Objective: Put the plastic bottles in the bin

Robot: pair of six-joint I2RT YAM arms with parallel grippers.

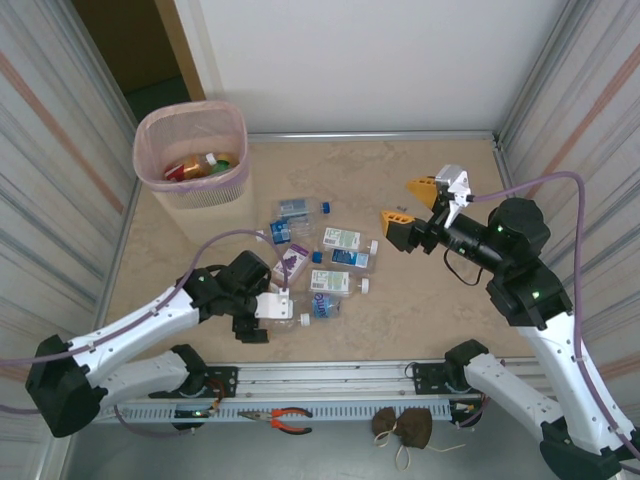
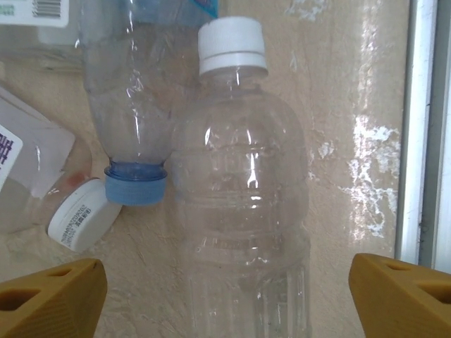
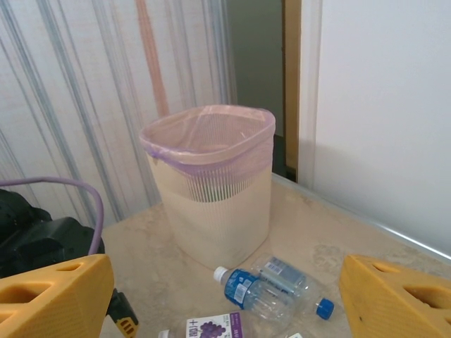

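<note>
Several plastic bottles [image 1: 322, 258] lie in a cluster on the beige table's middle. The bin [image 1: 191, 157], beige with a pink liner, stands at the far left and holds a few bottles. My left gripper [image 1: 272, 308] is low over the near edge of the cluster. In the left wrist view a clear bottle with a white cap [image 2: 239, 211] lies between my open left gripper's [image 2: 225, 299] yellow fingers [image 2: 49, 299], apart from both. Beside it lies a bottle with a blue cap [image 2: 134, 120]. My right gripper [image 1: 405, 200] hangs open and empty above the table's right half, facing the bin [image 3: 211, 179].
Metal rails and striped walls close in the table on the left and right, with a white wall behind. In the right wrist view two clear bottles [image 3: 271, 289] lie just in front of the bin. Pliers [image 1: 290, 419] lie on the near rail.
</note>
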